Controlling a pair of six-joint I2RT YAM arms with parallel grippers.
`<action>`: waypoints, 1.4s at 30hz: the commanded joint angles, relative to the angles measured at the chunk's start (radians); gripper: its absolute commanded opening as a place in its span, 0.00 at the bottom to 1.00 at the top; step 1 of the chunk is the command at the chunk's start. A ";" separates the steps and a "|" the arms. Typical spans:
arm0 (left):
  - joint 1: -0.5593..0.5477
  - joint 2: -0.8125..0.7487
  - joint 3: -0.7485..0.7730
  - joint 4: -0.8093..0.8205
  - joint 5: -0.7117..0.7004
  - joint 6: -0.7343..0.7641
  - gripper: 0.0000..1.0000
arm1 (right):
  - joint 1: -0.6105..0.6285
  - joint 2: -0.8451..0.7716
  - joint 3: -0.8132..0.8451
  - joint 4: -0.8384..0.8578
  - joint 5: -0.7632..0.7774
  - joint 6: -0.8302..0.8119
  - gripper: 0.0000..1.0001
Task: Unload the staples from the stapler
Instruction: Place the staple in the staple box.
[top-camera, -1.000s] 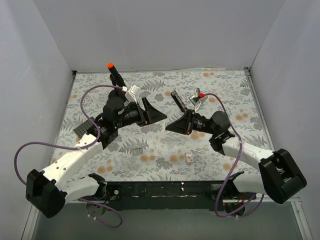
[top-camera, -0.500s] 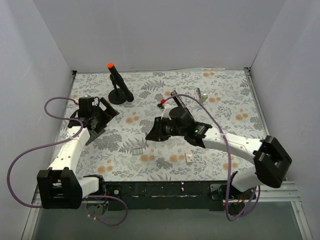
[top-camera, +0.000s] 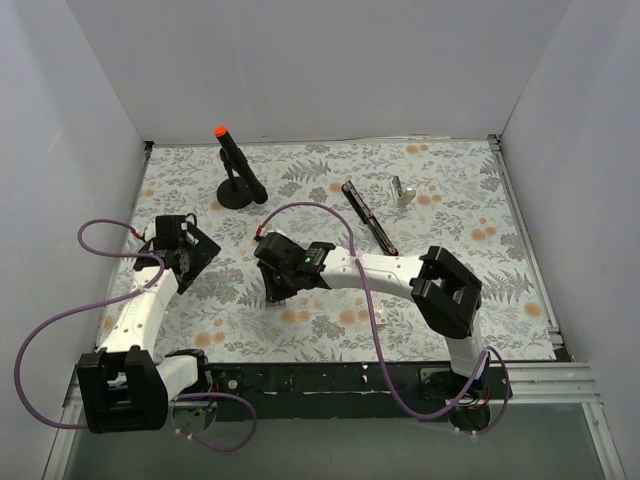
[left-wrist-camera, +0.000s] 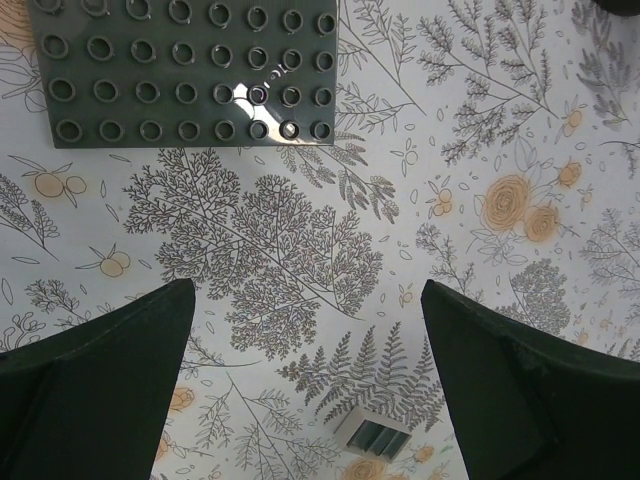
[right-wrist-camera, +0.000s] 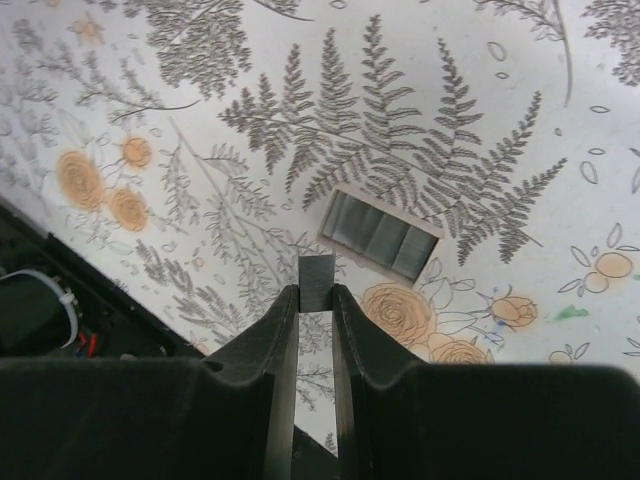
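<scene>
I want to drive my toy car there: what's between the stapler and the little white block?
Nothing. In the top view, the stretch between the stapler and the little white block is just bare flowery tablecloth.

Plain white walls (top-camera: 300, 70) on three sides, floral-patterned tabletop (top-camera: 450, 200), black front rail (top-camera: 320, 378), even light
</scene>
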 joint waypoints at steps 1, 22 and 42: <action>0.003 -0.065 0.013 0.013 -0.028 0.013 0.98 | -0.003 0.048 0.098 -0.156 0.085 -0.013 0.22; 0.000 -0.050 0.007 0.041 0.026 0.038 0.98 | 0.016 0.104 0.125 -0.184 0.119 0.030 0.24; -0.016 -0.048 0.006 0.049 0.032 0.046 0.98 | 0.019 0.149 0.190 -0.225 0.158 0.027 0.25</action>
